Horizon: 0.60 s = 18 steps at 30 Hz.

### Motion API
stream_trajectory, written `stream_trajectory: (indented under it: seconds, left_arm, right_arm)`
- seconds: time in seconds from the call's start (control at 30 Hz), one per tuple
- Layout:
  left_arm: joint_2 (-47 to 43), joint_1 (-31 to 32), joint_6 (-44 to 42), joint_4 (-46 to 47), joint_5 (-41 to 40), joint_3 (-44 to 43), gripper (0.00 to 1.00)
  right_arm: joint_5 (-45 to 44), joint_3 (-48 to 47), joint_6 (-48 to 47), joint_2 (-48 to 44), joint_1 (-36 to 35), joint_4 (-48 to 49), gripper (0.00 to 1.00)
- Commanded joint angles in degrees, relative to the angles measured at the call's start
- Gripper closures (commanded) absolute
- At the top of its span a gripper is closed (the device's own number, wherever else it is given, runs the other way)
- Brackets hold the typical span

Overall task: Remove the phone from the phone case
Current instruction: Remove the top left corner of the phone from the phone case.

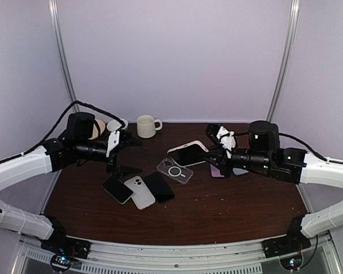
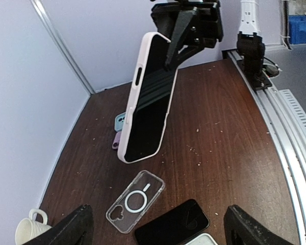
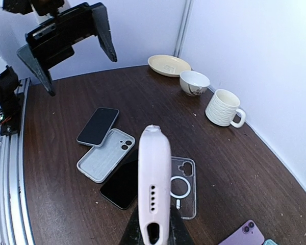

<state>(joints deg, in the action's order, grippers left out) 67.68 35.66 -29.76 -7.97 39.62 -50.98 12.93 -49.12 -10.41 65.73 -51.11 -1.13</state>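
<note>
The left gripper [image 3: 82, 76] hangs above the table with its fingers spread wide and nothing between them. Under those fingers lie a black phone [image 1: 116, 188], what looks like an empty white case [image 1: 139, 191] touching it, and a second black phone [image 1: 159, 186] touching that. A mug [image 1: 147, 126] stands beyond the fingers by the back wall. Between the two grippers, on the table, lies a clear case [image 1: 175, 170] with a ring in it, also empty. Right of that, raised off the table, is the task's phone [image 2: 152, 102]. Its dark screen faces the left fingers, and its pale case [image 3: 154, 168] wraps all the edges that show. The right gripper [image 2: 178, 43] is clamped tight on the far end of this cased phone, so the free end juts out toward the left fingers, well apart from them. A purple phone [image 1: 216, 170] lies on the table under the right fingers. As for progress, I judge the lift done and the presentation under way: the cased phone is up, still moving and within the other arm's reach. The removal itself has not begun, since no corner of the case looks peeled and the screen sits flush within the rim. What seems left is for the left fingers to close on the free end. Then the case must be worked off a corner, the two parts drawn apart and both put down.
</note>
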Motion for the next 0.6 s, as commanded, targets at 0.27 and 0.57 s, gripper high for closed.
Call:
stream_trajectory:
  seconds: [0.27, 0.57]
  left_arm:
    - [-5.1, -0.3, -8.2, -1.8, 13.5, 4.8, 0.11]
    - [-4.2, 0.0, -8.6, -1.7, 21.3, 5.4, 0.23]
  right_arm:
    - [25.2, 0.9, -13.8, -3.2, 0.0, 3.7, 1.00]
    - [34.1, 0.4, -15.5, -2.9, -0.1, 5.5, 1.00]
